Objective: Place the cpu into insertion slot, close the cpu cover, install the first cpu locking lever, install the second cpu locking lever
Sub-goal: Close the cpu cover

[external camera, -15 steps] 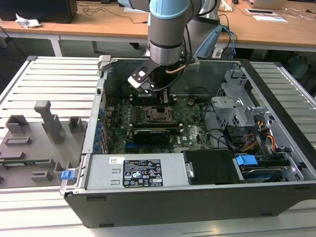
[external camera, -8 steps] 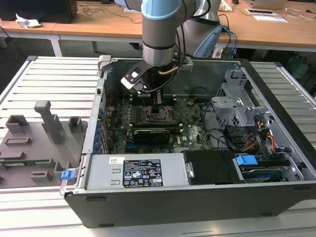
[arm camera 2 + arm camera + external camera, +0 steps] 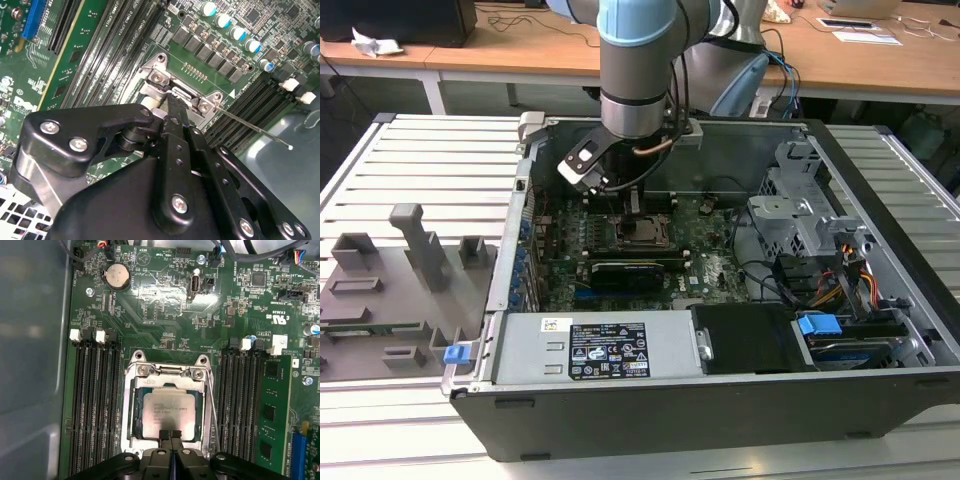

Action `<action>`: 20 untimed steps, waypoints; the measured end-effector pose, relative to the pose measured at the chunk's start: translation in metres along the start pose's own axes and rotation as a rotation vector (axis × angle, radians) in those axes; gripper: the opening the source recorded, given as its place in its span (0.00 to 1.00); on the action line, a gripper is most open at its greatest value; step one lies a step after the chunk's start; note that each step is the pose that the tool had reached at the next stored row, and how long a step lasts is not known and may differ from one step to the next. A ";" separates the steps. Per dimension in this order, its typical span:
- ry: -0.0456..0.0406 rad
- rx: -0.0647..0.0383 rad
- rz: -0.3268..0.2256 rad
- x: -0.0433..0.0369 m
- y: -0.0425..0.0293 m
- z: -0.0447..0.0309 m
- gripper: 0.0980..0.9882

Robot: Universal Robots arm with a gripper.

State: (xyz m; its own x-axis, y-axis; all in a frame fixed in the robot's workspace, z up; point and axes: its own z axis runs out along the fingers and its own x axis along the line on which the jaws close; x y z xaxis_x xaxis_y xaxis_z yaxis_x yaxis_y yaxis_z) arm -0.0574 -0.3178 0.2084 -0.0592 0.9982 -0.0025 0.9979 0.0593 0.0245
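Green board (image 3: 165, 300), first wrist view: cpu (image 3: 168, 412) near closed claw (image 3: 170, 436).

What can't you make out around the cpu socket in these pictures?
- First wrist view: the gripper hides the near edges of the cpu and cpu cover.
- Second wrist view: the gripper's body hides the cpu.
- Exterior view: the insertion slot is too small to judge its levers.

Bright, even room light in the exterior view, dimmer inside the open dark metal computer case (image 3: 720, 420). In the first wrist view, whitish glare streaks the green circuit board (image 3: 165, 295).
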 end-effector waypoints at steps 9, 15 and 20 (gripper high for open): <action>0.0007 0.000 0.000 0.0011 0.0023 0.0022 0.01; 0.0008 -0.001 0.000 0.0027 0.0028 -0.0041 0.01; 0.0006 0.000 0.000 0.0020 0.0132 -0.0040 0.01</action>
State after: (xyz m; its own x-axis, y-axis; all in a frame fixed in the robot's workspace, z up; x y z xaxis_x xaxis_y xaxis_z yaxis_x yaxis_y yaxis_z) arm -0.0445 -0.3151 0.2127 -0.0593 0.9982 -0.0019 0.9979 0.0594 0.0247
